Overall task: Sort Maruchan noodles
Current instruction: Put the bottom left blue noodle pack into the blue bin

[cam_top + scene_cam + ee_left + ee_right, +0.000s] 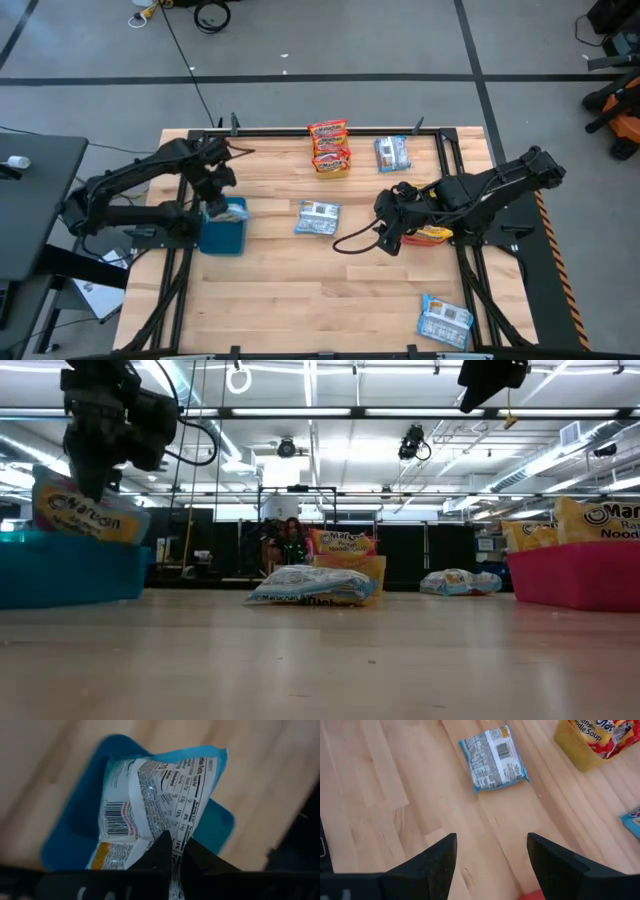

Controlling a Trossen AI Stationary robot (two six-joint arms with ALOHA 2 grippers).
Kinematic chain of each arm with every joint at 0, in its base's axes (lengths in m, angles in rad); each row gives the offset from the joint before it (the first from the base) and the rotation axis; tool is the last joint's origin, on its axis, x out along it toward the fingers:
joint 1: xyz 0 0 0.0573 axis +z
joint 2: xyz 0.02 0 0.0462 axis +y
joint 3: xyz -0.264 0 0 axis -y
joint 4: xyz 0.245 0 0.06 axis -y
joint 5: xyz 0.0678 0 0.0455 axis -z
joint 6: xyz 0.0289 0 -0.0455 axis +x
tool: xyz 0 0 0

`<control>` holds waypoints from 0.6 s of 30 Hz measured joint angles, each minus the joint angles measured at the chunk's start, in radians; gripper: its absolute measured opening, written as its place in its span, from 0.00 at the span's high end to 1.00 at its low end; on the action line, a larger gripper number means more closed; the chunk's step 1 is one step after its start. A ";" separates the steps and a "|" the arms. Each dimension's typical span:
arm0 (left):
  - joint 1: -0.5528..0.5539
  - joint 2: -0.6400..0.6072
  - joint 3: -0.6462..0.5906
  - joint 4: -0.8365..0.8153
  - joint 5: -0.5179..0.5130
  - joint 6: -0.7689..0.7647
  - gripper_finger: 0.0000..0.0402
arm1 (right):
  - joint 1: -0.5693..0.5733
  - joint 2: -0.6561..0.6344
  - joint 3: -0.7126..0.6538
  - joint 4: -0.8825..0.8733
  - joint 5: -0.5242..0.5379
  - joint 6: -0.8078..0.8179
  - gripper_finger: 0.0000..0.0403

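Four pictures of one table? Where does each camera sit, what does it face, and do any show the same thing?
High view: above the table, looking straight down; both arms show.
Low view: at tabletop height, looking across; the left gripper hangs over the blue bin.
Left wrist view: on the left arm, facing down; its fingers pinch a blue packet.
Right wrist view: on the right arm; the open right gripper faces the table.
Shared: the middle blue packet, also seen from the right wrist.

Bare table (300,290) lies open in front; a blue-and-white packet (318,218) sits mid-table between the arms.

Blue-and-white packet (160,810) over bin; others scattered
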 joint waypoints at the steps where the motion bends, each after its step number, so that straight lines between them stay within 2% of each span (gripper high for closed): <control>1: 0.016 0.004 0.000 0.004 -0.028 -0.002 0.94 | -0.004 0.000 0.000 0.000 0.000 0.000 0.39; 5: 0.069 0.026 0.000 0.037 -0.123 -0.022 0.93 | -0.013 0.000 0.000 0.004 0.000 -0.006 0.39; 12: 0.127 0.066 0.000 0.098 -0.124 -0.008 0.93 | -0.014 0.000 0.000 0.007 0.000 0.003 0.39; 14: 0.139 0.082 0.000 0.096 -0.087 0.028 0.93 | -0.014 0.000 0.000 0.012 0.000 0.013 0.39; 18: 0.158 0.108 0.000 0.102 0.092 0.089 0.95 | -0.012 0.000 0.000 0.026 0.000 0.039 0.39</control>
